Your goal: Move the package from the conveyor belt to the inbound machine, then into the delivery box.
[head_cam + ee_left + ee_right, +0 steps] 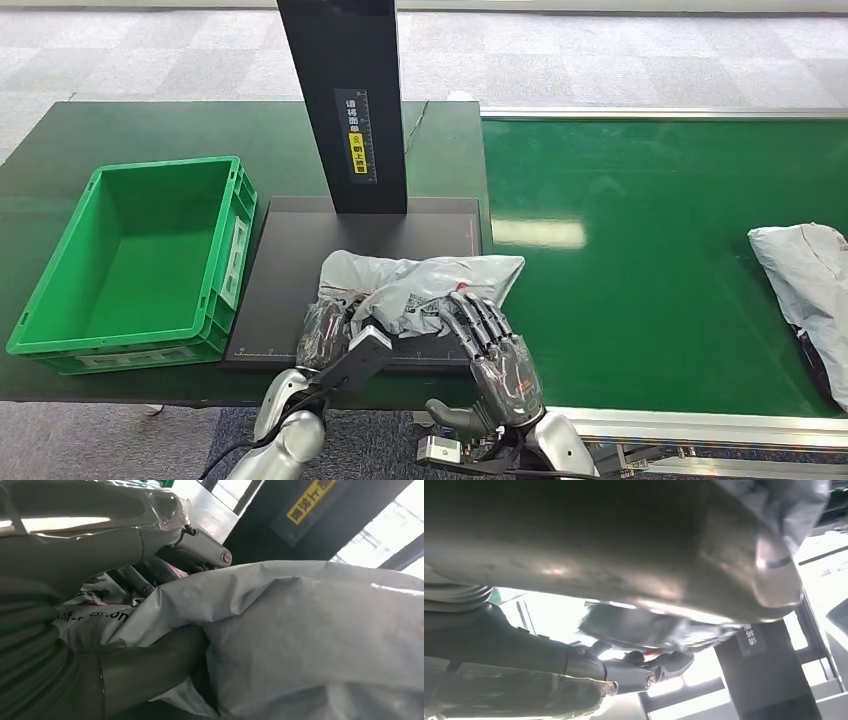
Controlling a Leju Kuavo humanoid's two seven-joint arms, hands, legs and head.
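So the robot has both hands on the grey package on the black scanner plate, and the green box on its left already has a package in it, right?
Not quite. The green box is empty, as the head view shows. And only the left hand holds the grey package, above the black scanner plate; the right hand is open.

We observe our left hand (325, 335) low in frame, fingers curled; our right hand (495, 360) beside it, fingers extended forward.
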